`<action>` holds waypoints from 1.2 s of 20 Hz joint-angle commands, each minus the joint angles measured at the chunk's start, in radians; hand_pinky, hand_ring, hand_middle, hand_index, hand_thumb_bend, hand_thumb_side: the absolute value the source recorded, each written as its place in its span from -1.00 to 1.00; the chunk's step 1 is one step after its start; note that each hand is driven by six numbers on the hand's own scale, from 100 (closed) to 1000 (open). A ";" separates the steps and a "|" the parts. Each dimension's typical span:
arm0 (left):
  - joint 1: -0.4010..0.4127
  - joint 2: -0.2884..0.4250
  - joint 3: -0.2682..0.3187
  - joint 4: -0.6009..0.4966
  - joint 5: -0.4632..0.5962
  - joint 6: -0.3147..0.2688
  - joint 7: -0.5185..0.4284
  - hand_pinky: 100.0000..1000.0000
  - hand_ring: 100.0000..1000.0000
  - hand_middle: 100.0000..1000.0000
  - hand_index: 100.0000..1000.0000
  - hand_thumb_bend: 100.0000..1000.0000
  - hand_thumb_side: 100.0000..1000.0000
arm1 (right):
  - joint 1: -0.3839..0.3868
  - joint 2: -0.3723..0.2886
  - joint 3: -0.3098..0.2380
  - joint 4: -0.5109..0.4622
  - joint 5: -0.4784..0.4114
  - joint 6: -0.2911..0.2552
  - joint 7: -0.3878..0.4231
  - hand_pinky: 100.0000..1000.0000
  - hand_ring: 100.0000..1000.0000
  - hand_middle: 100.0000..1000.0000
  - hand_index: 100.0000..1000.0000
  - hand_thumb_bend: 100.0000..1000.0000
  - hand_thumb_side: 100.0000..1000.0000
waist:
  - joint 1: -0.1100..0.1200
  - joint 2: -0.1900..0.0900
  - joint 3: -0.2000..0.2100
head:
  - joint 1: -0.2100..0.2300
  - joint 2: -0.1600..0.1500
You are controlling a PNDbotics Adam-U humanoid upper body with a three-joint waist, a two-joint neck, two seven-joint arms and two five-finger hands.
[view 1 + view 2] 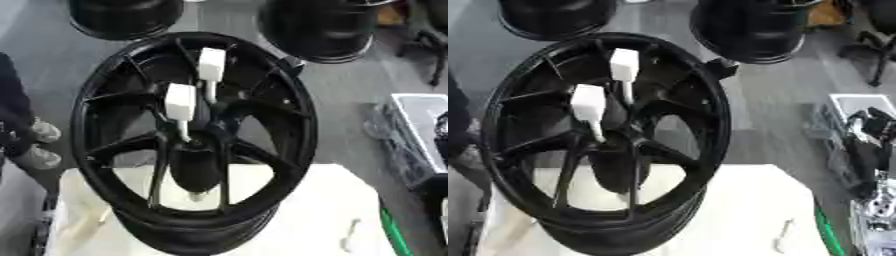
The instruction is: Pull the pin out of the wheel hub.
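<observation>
Black alloy wheel hub (188, 145) lies flat on my white counter (324, 200), face up. Two white block-handled pins (180, 102) sit in its centre, one lower left, one (211, 65) upper right. A small white peg (352, 232) lies near the counter's right edge. Neither hand shows clearly, so I cannot tell their state. Pulling off-axis could tip the hub.

I see the wheel hub (194, 145) as black metal with a glossy finish, light glinting along its spokes and rim. The two pins (181, 101) have matt white, plastic-looking heads on thin pale metallic shafts. The surface (745, 210) under the hub is smooth, matt and cream-white. The floor (337, 85) looks grey and matt.
</observation>
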State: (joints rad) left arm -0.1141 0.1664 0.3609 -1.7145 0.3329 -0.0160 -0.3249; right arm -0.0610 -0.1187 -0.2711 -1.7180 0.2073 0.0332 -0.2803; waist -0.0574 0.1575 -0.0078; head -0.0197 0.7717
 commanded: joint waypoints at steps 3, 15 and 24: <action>-0.007 0.010 0.001 -0.020 0.002 -0.004 -0.001 0.01 -0.09 -0.09 0.12 -0.52 0.38 | -0.005 -0.021 -0.010 -0.030 0.008 -0.002 -0.001 0.22 0.50 0.30 0.57 -1.00 -0.02 | 0.002 -0.015 -0.001 | -0.004 -0.002; -0.001 0.032 -0.004 -0.016 -0.029 0.023 -0.007 0.01 -0.08 -0.09 0.19 -0.26 0.87 | -0.076 -0.271 0.117 -0.221 0.096 -0.111 0.138 0.31 0.50 0.38 0.65 -1.00 -0.37 | -0.035 -0.030 0.017 | -0.013 -0.002; -0.001 0.043 -0.026 -0.020 -0.062 0.036 -0.031 0.01 -0.08 -0.09 0.20 -0.02 0.90 | -0.202 -0.498 0.268 -0.204 0.092 -0.194 0.278 0.34 0.50 0.51 0.74 -1.00 -0.40 | -0.056 -0.041 0.061 | -0.052 -0.002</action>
State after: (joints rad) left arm -0.1085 0.1859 0.3421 -1.7151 0.2777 0.0195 -0.3477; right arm -0.2523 -0.5556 -0.0164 -1.9194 0.3069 -0.1475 -0.0207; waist -0.1233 0.1341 0.0580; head -0.0613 0.7717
